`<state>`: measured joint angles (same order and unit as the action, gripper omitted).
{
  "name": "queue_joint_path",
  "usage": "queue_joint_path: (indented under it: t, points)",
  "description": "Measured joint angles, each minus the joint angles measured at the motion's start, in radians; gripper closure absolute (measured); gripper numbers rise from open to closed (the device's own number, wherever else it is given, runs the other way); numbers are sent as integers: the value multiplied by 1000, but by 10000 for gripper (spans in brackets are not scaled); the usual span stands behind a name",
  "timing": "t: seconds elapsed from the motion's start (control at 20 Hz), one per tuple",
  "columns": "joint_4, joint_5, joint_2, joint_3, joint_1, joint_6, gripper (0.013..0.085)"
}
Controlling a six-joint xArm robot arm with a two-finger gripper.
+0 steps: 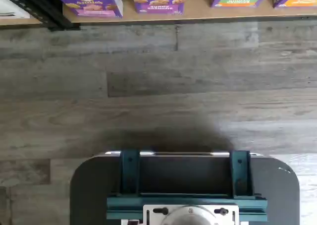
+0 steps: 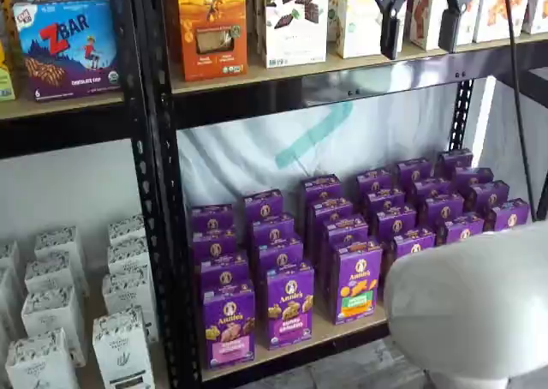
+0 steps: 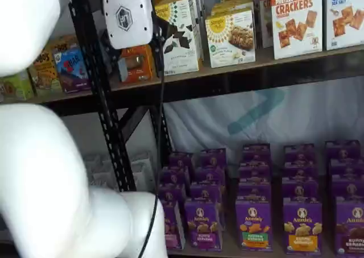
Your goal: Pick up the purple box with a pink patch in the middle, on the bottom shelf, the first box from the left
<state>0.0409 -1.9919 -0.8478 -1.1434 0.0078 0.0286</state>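
The purple box (image 2: pixel 229 325) with a pink band stands upright at the front left end of the bottom shelf (image 2: pixel 342 329). It also shows in the wrist view (image 1: pixel 89 1), at the front edge of the tan board (image 1: pixel 198 13). In a shelf view it (image 3: pixel 172 224) is partly hidden behind my white arm. My gripper (image 2: pixel 419 46) hangs high up in front of the upper shelf, far above the box. Its two black fingers stand apart, open and empty. Its white body and fingers also show in a shelf view (image 3: pixel 138 62).
Beside it stand a purple box with a white-and-purple band (image 2: pixel 289 306) and one with a green-and-orange patch (image 2: pixel 357 282), with several rows behind. A black perforated upright (image 2: pixel 163 192) borders the box's left. White boxes (image 2: pixel 51 320) fill the left bay. My arm's white body (image 2: pixel 471 303) fills the lower right.
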Motion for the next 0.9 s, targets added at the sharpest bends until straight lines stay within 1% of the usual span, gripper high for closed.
queue_joint_path:
  t: [0.3, 0.4, 0.6, 0.8, 0.9]
  points:
    - [10, -10, 6, 0, -4, 1, 130]
    - [0, 0, 2, 12, 10, 10, 130]
    - [-33, 49, -19, 55, 48, 34, 130]
    - [-48, 104, -40, 124, 70, 53, 130]
    - [-63, 133, -53, 158, 86, 65, 130]
